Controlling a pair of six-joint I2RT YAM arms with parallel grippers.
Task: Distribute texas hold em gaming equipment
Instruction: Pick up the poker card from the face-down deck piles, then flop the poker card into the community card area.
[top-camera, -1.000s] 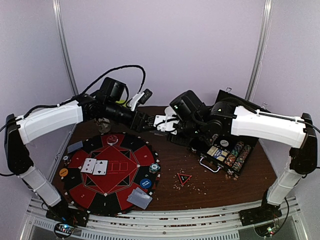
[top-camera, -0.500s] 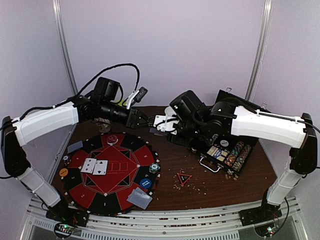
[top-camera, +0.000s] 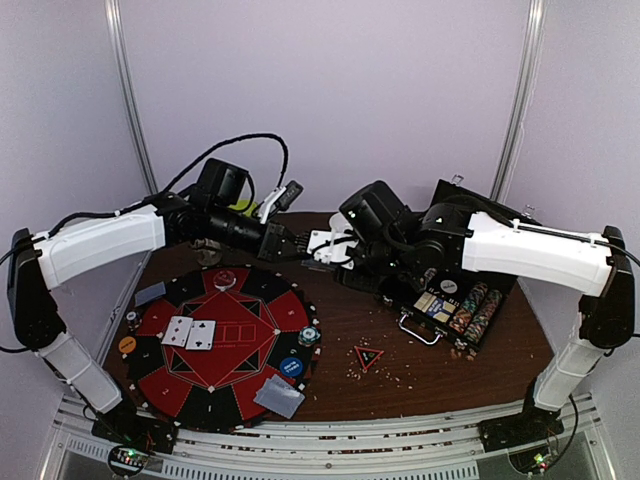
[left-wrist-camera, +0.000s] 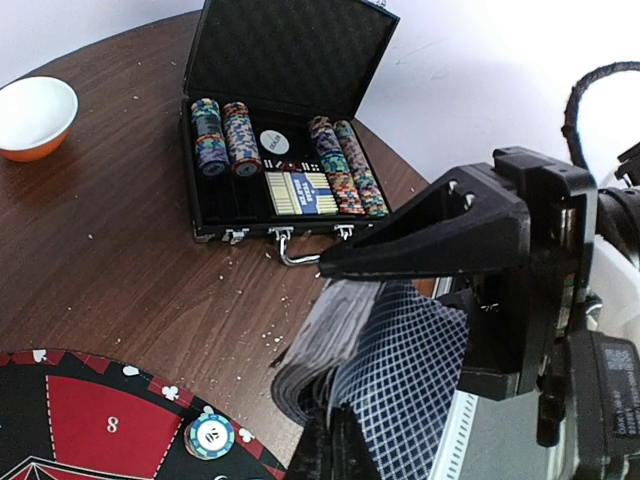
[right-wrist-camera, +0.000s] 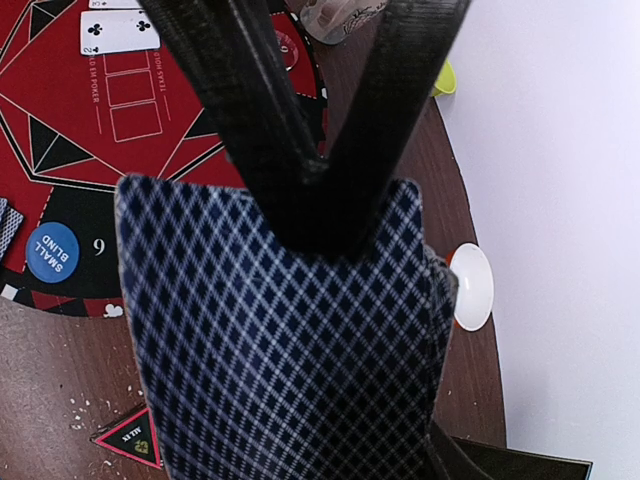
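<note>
Done: two face-up cards (top-camera: 188, 333) are laid mid-way on the mat (top-camera: 235, 360); face-down cards (top-camera: 279, 396) are dealt at the near seat; blue button (top-camera: 291, 367), orange button (top-camera: 127, 345) and one striped chip (top-camera: 309, 336) are placed at its rim; triangle marker (top-camera: 368, 357) is set to the right.
Left: chips (left-wrist-camera: 225, 135) are stacked in the open case (left-wrist-camera: 290, 50), far right; more dealing is judged needed.
Deck (right-wrist-camera: 280, 350): clamped by the right end effector (right-wrist-camera: 335, 235), above the far worktop (top-camera: 430, 370).
Left end effector (top-camera: 292, 243): fully closed at the deck; a pinched card cannot be confirmed.
Textures: lattice-printed card backs, flat round mat, wood-grain worktop.

Blue-checked card deck (right-wrist-camera: 280, 340) aloft; two face-up cards (top-camera: 188, 333) on red mat (top-camera: 240, 345).
</note>
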